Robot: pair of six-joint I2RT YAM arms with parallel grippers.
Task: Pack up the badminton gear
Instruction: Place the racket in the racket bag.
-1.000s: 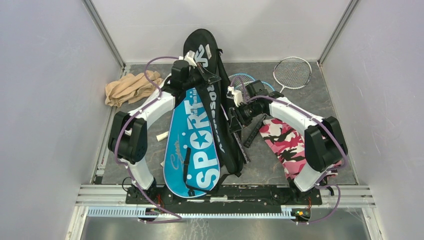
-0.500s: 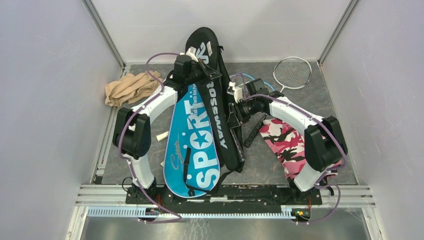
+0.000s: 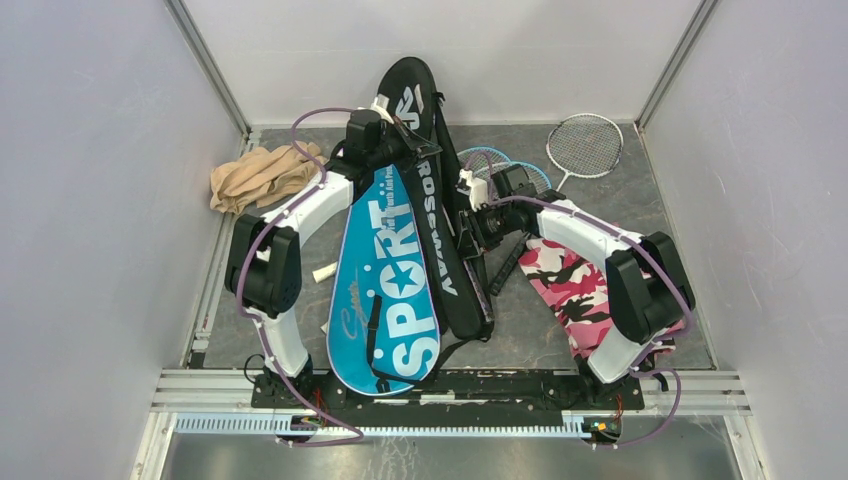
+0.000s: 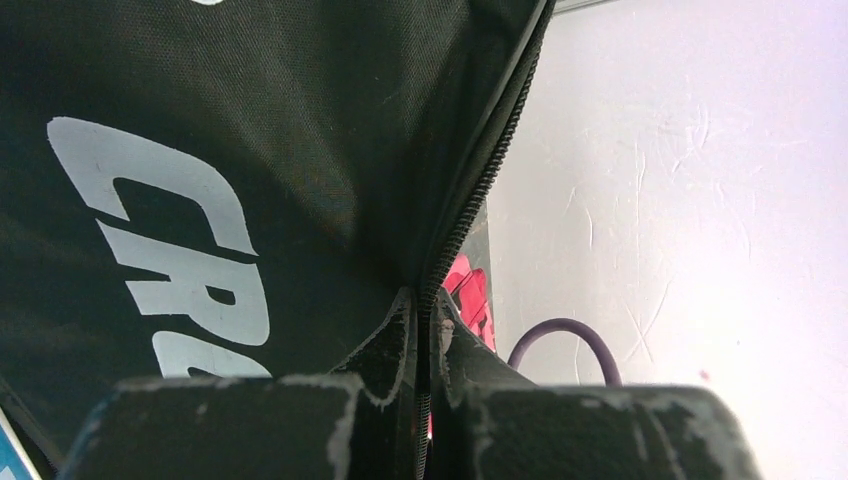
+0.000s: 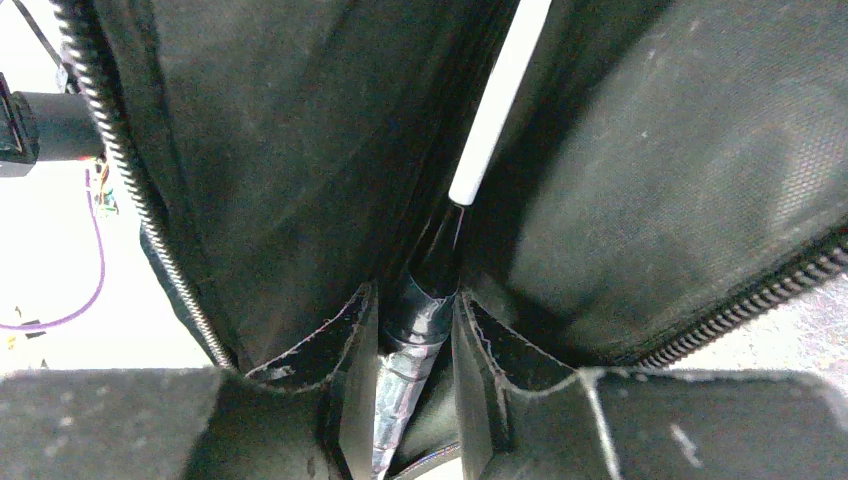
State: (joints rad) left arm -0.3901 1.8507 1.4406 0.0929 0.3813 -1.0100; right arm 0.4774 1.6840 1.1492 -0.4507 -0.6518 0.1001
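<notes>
Pale walls close in a grey mottled worktop (image 3: 660, 195) on three sides. Laid slantwise across its middle is the black "CROSSWAY" cover (image 3: 440, 265), its rounded head propped against the back wall, and everything else can be placed from it.

Just to its left lies the blue "SPORT" cover (image 3: 390, 300), with the black one overlapping its right edge. Further left, well apart, a tan cloth bundle (image 3: 260, 175) sits by the side wall. A small white piece (image 3: 324, 272) rests on the worktop beside the blue cover's outer edge.

To the black cover's right, a pink camouflage cover (image 3: 570, 285) lies flat beneath the right arm. Beyond it two blue rackets show only part of their heads behind the right wrist. The silver racket (image 3: 585, 145) lies in the far right corner, well apart.

The left gripper (image 4: 425, 335) is up near the black cover's head. Its fingers are pressed together on the cover's edge, nipping the fabric right at the zip (image 4: 480, 170), whose teeth run up and away from the fingertips.

The right gripper (image 5: 418, 340) is at the black cover's right edge, about midway along. Its wrist view looks into the opened cover — dark lining on either side. The fingers are closed on a dark, taped racket handle (image 5: 415, 315), and a white shaft (image 5: 495, 110) runs on deeper inside. Which racket this is cannot be told.
</notes>
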